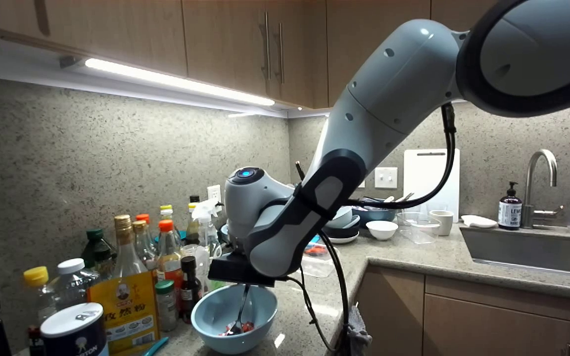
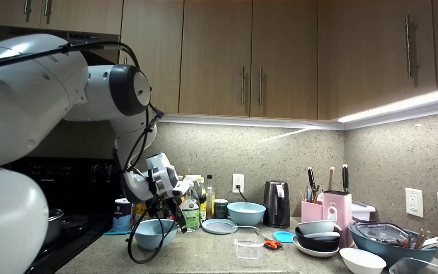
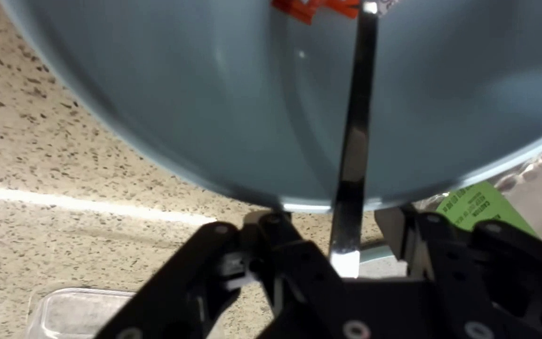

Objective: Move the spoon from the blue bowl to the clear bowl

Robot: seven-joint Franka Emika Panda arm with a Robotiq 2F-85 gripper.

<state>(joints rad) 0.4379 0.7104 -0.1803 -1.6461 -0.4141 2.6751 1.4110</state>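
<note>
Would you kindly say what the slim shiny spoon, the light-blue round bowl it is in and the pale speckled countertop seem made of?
Slim shiny spoon: probably polished metal, from its mirror-like glints. Light-blue round bowl: smooth plastic or glazed ceramic; soft highlights leave it open. Speckled countertop: likely polished stone, from flecks and reflections.

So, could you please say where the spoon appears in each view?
In an exterior view: spoon leaning in the blue bowl, bottom, centre-left.
In an exterior view: spoon not visible; blue bowl low, centre-left.
Wrist view: spoon near-vertical, right of centre.
Shared landmark: blue bowl, in all three.
</note>
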